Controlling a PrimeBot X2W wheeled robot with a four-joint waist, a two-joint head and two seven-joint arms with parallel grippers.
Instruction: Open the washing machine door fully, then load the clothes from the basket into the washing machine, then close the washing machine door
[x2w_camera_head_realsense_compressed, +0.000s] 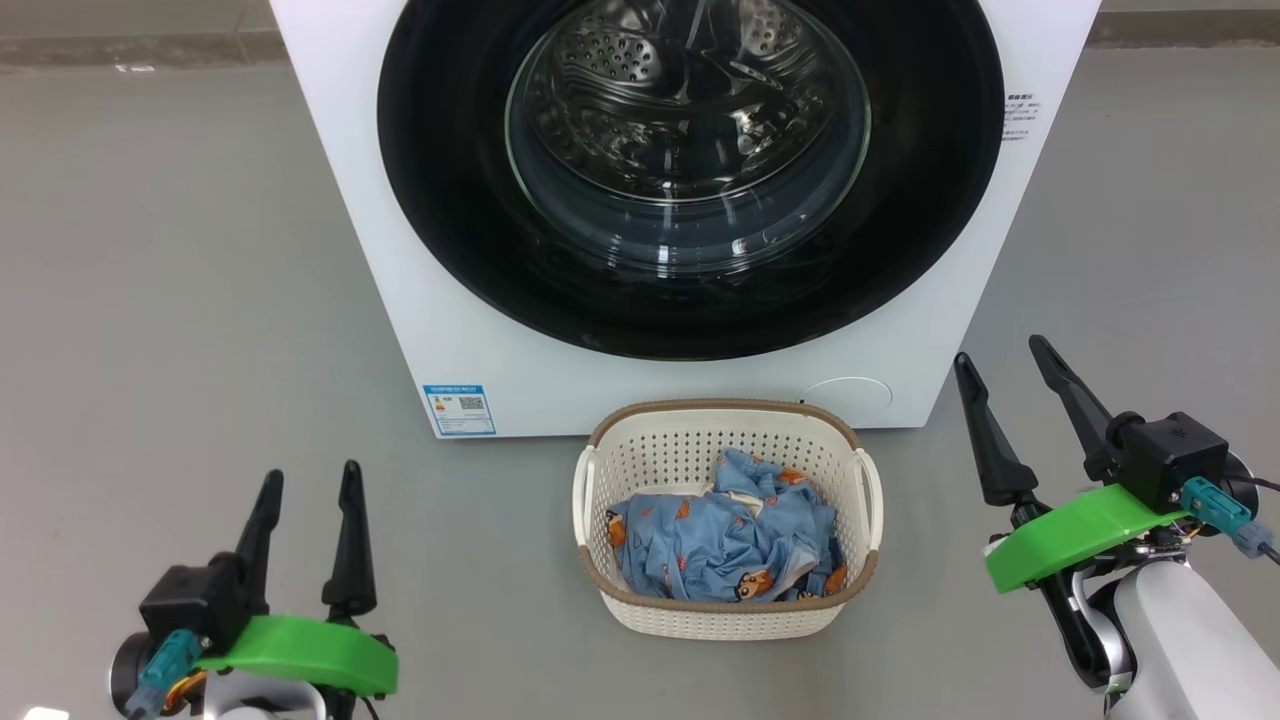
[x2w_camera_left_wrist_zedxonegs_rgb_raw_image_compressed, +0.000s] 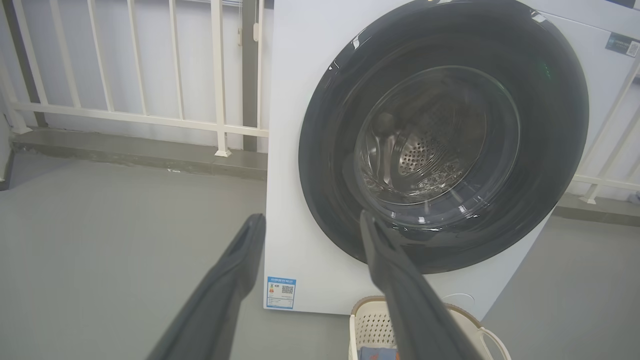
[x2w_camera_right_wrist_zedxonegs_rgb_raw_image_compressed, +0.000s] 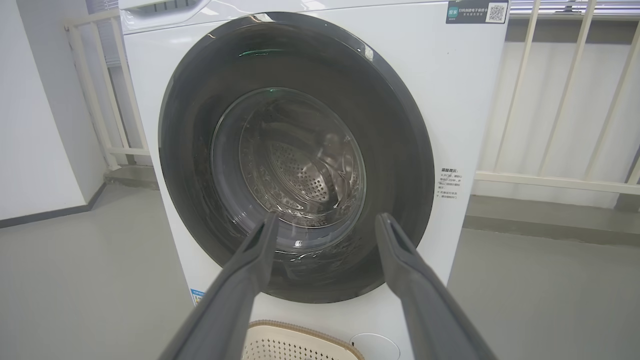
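**Not Yet Begun**

First, opening washing machine door (x2w_camera_head_realsense_compressed: 688, 150), shut at twelve o'clock on washing machine (x2w_camera_head_realsense_compressed: 340, 150). Then loading clothes (x2w_camera_head_realsense_compressed: 725, 545), heaped in basket (x2w_camera_head_realsense_compressed: 725, 408) at six o'clock, and closing. Holding nothing, fingers spread: left gripper (x2w_camera_head_realsense_compressed: 310, 478) at seven o'clock, right gripper (x2w_camera_head_realsense_compressed: 1000, 350) at four.

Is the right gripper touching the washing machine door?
Apart. In the head view the right gripper sits low right, and white front of the washing machine shows between its fingertips and the washing machine door.
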